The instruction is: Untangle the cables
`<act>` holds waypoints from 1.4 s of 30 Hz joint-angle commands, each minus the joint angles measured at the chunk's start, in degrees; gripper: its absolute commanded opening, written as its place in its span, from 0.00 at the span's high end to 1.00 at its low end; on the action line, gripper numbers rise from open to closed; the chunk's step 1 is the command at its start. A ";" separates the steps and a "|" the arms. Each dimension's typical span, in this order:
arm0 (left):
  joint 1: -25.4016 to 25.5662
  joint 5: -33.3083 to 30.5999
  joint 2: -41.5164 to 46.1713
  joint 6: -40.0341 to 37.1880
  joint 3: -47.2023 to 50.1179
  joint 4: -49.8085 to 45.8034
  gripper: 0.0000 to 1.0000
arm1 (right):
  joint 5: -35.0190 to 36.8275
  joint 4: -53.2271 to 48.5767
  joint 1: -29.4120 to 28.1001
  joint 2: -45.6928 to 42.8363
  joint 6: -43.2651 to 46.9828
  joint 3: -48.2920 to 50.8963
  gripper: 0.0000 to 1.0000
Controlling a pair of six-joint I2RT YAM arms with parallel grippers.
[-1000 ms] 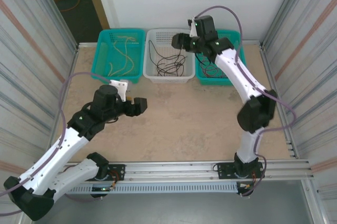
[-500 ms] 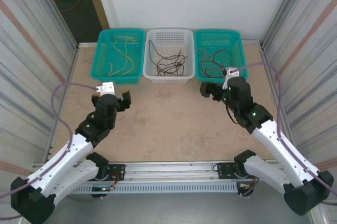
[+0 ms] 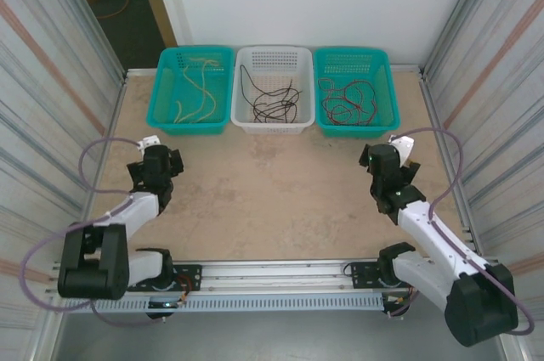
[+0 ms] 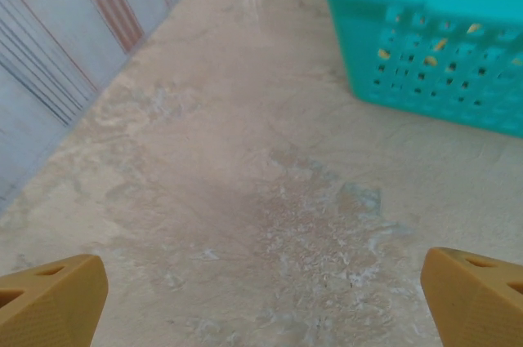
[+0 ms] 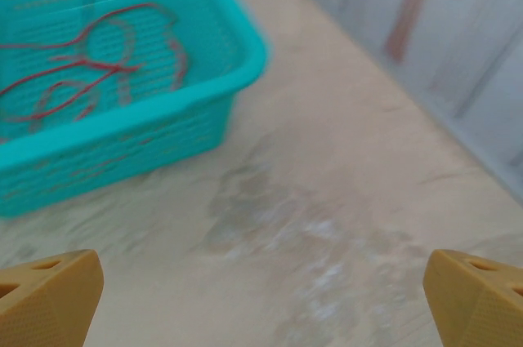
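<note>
The cables lie sorted in three baskets along the back edge. Yellow cables (image 3: 194, 89) are in the left teal basket (image 3: 161, 102), black cables (image 3: 274, 102) in the white basket (image 3: 299, 123), and red cables (image 3: 348, 99) in the right teal basket (image 3: 387, 102). My left gripper (image 3: 155, 160) is low over bare table at the left, open and empty. In the left wrist view its gripper (image 4: 261, 306) faces the left teal basket (image 4: 425, 45). My right gripper (image 3: 387, 160) is open and empty over the table at the right. Its wrist view shows the gripper (image 5: 261, 302) before the red cables (image 5: 73, 61).
Striped walls (image 3: 51, 123) close in both sides of the table (image 3: 272, 183). A metal rail (image 3: 272, 272) carrying the arm bases runs along the near edge. Lilac-grey arm cables (image 3: 433, 136) loop beside each arm.
The right arm left the baskets and drew back toward the near edge while the left arm moved left, both settling low at the table's sides. Both grippers spread wider.
</note>
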State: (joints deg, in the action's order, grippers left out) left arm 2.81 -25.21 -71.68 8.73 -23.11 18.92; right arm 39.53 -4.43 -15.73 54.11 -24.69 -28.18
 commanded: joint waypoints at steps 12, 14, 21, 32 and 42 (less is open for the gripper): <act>-0.72 17.98 -15.36 -10.39 1.06 30.40 0.01 | -18.21 49.62 12.42 21.18 19.70 11.09 0.01; -0.41 17.87 -14.72 -10.39 0.30 27.49 0.01 | -29.25 51.99 15.82 24.99 19.08 10.37 0.01; -0.28 17.69 -14.92 -10.64 0.37 27.95 0.01 | -34.27 57.09 17.22 35.42 19.46 6.92 0.01; -0.06 17.13 -14.98 -10.75 0.26 27.76 0.01 | -32.23 51.80 16.95 34.15 18.62 5.57 0.01; 0.10 16.95 -14.80 -10.84 0.52 28.17 0.01 | -32.32 51.54 16.95 34.22 18.60 5.42 0.01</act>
State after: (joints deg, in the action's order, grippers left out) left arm 2.37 -7.97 -86.89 -1.02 -22.04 45.50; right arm 7.62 47.09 1.37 88.79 -6.81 -21.87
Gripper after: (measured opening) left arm 0.987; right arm 0.989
